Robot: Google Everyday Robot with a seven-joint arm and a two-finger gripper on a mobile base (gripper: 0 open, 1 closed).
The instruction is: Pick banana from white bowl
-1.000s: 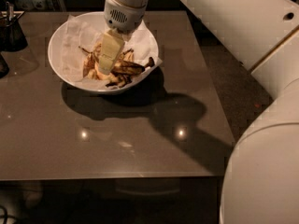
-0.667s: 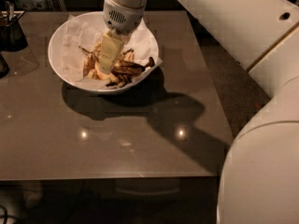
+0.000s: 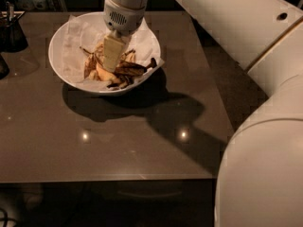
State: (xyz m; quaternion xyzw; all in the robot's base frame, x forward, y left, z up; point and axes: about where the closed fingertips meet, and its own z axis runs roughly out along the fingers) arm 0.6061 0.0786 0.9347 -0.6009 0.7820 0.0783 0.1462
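Note:
The white bowl [image 3: 57, 64] stands on the dark table at the back left, lined with crumpled white paper [image 3: 75, 41]. A browned, split banana [image 3: 127, 70] lies in its middle and right part. My gripper [image 3: 110, 64] reaches straight down from above into the bowl and is at the banana's left part, touching or just over it. The wrist [image 3: 122, 14] hides the bowl's far rim.
A small dark cup [image 3: 11, 31] stands at the table's back left corner, with another dark object [image 3: 2, 66] at the left edge. My white arm and body [image 3: 265, 126] fill the right side. The table's front edge [image 3: 109, 179] runs across the lower part.

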